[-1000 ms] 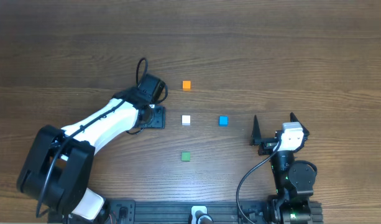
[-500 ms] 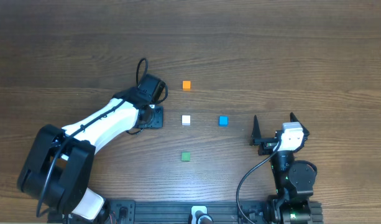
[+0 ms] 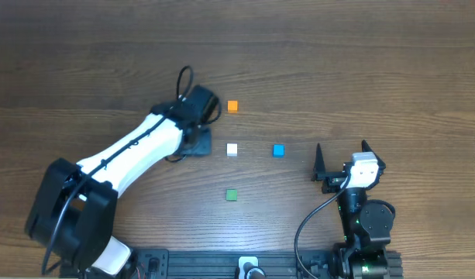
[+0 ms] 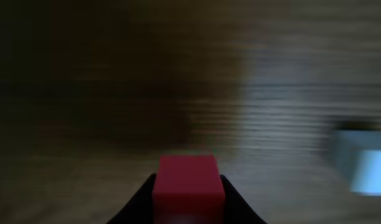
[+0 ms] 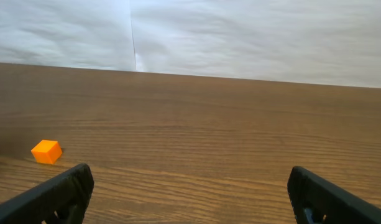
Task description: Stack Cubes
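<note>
At the left, the white-and-black left arm [image 3: 136, 151] reaches up over the brown wood-grain worktop [image 3: 376, 62]. The left jaws are pinching a small red plastic cube [image 4: 188, 180], gripped on two sides with its front face showing. How high it hangs above the wood is hard to tell.

Just beside the left jaws, on the side toward the other arm, sits a small white cube [image 3: 232, 149], the likely base for the stack. To do this step well, the red cube should be carried squarely over the white one with edges lined up. It should be lowered until the faces meet and only then let go, since so small a cube would probably tip off an uneven landing.

A small orange cube [image 3: 232, 106] lies near the left jaws, beyond them, where a wide swing could knock it. A small green cube [image 3: 232, 195] lies nearer the arm bases. A small blue cube [image 3: 278, 150] sits between the white cube and the right jaws. On the black right arm [image 3: 363, 213], the right jaws are spread wide, holding nothing, well apart from the stacking spot.
</note>
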`<action>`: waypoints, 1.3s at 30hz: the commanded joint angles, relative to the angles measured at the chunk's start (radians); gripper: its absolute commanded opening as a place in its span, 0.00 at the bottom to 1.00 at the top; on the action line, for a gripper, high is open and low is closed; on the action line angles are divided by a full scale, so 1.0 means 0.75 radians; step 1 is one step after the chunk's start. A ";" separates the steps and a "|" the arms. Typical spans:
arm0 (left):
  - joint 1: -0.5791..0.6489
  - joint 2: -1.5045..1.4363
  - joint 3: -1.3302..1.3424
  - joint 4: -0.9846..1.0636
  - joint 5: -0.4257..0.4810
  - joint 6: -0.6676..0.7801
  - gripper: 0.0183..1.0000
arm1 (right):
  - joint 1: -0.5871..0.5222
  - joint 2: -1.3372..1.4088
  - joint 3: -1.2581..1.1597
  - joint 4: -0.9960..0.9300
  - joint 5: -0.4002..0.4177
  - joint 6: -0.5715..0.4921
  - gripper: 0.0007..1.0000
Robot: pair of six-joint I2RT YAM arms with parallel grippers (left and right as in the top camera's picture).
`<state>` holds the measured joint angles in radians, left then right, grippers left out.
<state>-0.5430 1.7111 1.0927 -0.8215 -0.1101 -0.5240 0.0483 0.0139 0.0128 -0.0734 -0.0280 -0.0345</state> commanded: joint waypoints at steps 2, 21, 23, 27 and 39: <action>-0.133 0.013 0.260 -0.092 -0.070 -0.178 0.09 | 0.007 -0.011 -0.010 0.003 -0.010 -0.006 0.99; -0.319 0.256 0.351 -0.109 0.010 -0.392 0.08 | 0.007 -0.011 -0.010 0.003 -0.010 -0.006 0.99; -0.321 0.263 0.351 -0.107 0.010 -0.400 0.08 | 0.007 -0.011 -0.010 0.003 -0.010 -0.006 0.99; -0.321 0.268 0.351 -0.108 0.011 -0.411 0.08 | 0.007 -0.011 -0.010 0.003 -0.010 -0.006 0.99; -0.320 0.299 0.351 -0.108 0.010 -0.424 0.08 | 0.007 -0.011 -0.010 0.003 -0.010 -0.006 0.99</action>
<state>-0.7841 1.9057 1.3441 -0.9016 -0.1051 -0.8291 0.0483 0.0139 0.0128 -0.0734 -0.0284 -0.0349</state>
